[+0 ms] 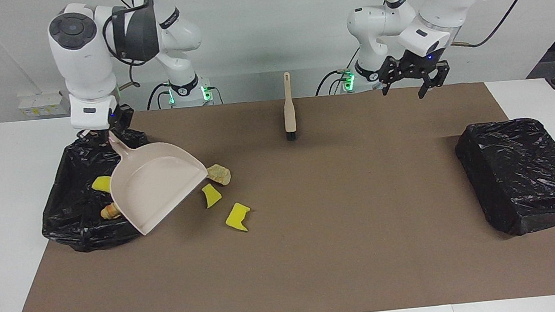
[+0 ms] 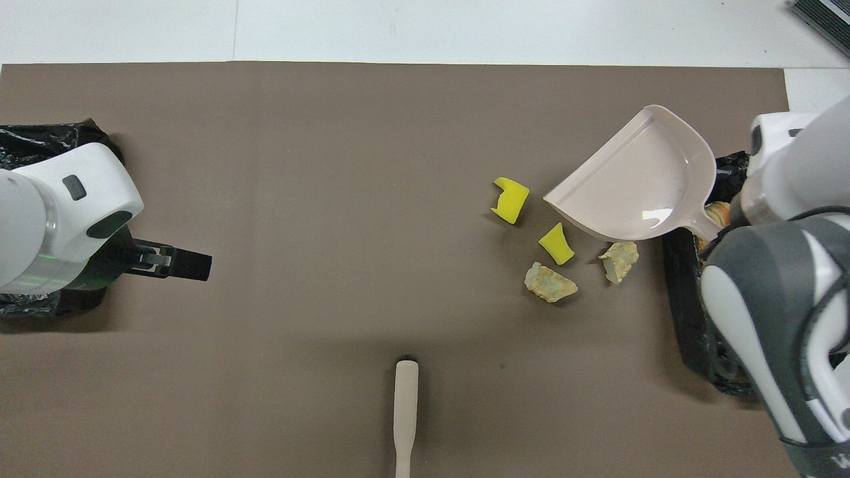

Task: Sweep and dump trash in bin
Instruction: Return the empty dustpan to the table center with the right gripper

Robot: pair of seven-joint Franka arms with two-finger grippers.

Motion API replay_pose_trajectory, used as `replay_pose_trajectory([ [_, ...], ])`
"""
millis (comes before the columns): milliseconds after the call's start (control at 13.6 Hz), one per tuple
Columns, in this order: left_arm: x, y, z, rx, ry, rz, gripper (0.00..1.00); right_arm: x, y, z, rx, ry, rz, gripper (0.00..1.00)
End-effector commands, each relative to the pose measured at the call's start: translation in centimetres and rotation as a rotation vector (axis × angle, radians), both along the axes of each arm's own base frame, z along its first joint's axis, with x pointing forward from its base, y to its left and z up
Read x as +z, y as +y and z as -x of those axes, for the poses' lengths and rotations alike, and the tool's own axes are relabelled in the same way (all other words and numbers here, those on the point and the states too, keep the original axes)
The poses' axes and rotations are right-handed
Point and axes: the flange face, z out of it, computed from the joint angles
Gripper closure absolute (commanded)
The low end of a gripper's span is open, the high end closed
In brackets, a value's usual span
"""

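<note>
Beige plastic fills the right gripper (image 1: 104, 132), whose jaws are clamped on the handle of the dustpan (image 1: 157, 190), its scoop tilted over the edge of the bin (image 1: 67, 194) and the scraps (image 2: 550, 282) on the brown mat (image 1: 316, 253). The left gripper (image 1: 413, 76) hangs with jaws wide and empty over the mat's left side. More scraps lie in the bin; the brush (image 1: 289, 107) rests mid-desk.

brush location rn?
The brush lies untouched on the brown mat, mid-table at the robots' edge, bristles pointing away from them; the scraps lie farther out toward the right arm's end.
</note>
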Motion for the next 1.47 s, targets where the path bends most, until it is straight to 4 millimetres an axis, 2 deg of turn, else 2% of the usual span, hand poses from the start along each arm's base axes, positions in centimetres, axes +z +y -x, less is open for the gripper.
replay_pose_trajectory([
  [0, 0.5, 0.5, -0.2, -0.01, 0.008, -0.015, 0.0, -2.6, 4.6, -0.8, -0.194, -0.013, -0.071, 1.0],
  [368, 0.5, 1.1, -0.5, 0.002, 0.007, -0.014, 0.0, -7.7, 16.1, -1.7, -0.451, -0.056, -0.136, 1.0],
  [516, 0.5, 1.1, -0.4, 0.0, 0.008, -0.013, 0.0, -9.6, 22.3, -2.1, -0.484, -0.07, -0.146, 1.0],
  [663, 0.4, 1.0, -0.3, -0.001, 0.013, -0.014, 0.0, -11.2, 25.9, -3.3, -0.573, -0.086, -0.153, 1.0],
  [811, 0.3, 1.0, -0.2, -0.002, 0.019, -0.016, 0.0, -12.9, 31.0, -3.0, -0.626, -0.104, -0.166, 1.0],
  [958, 0.3, 1.1, -0.2, 0.0, 0.017, -0.017, 0.0, -14.8, 33.8, -2.4, -0.661, -0.121, -0.188, 1.0],
  [1032, 0.4, 1.2, -0.3, 0.003, 0.012, -0.017, 0.0, -15.6, 34.4, -2.2, -0.659, -0.119, -0.191, 1.0],
  [1179, 0.6, 1.9, -0.6, 0.016, 0.01, -0.019, 0.0, -15.8, 34.5, -2.3, -0.68, -0.102, -0.218, 1.0],
  [1326, 2.0, 2.5, -1.9, 0.005, -0.01, -0.068, 0.0, -15.6, 34.6, -2.1, -0.683, -0.095, -0.221, 1.0],
  [1400, 2.4, 2.5, -2.8, 0.003, 0.009, -0.076, 0.0, -15.7, 34.4, -2.1, -0.687, -0.085, -0.213, 0.67],
])
